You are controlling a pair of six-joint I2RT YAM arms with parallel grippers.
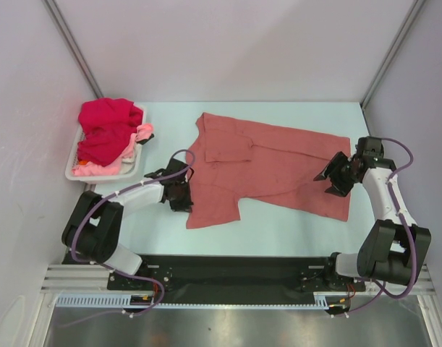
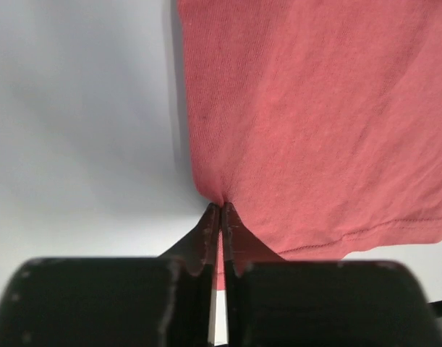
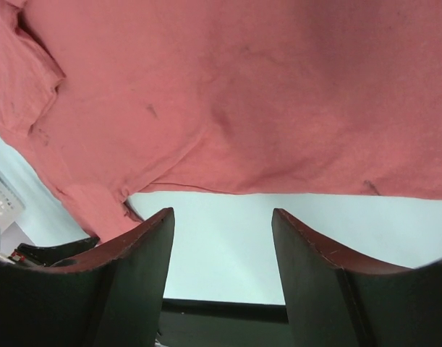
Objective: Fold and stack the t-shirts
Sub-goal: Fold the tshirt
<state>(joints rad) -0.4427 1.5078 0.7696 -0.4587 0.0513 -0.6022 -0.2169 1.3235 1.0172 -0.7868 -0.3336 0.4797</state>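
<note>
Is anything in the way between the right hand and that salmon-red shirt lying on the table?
Nothing visible. The right hand is open and faces the salmon-red t-shirt, with only bare table before the cloth's edge. The left hand is pinched shut on the shirt's opposite side.

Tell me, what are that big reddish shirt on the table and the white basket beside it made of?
The salmon-red t-shirt looks like soft, matte knit cloth, probably cotton jersey: fine knit ribs, a stitched hem and limp creases show. The white basket seems to be smooth moulded plastic, with slotted walls; it is too small to be sure.
</note>
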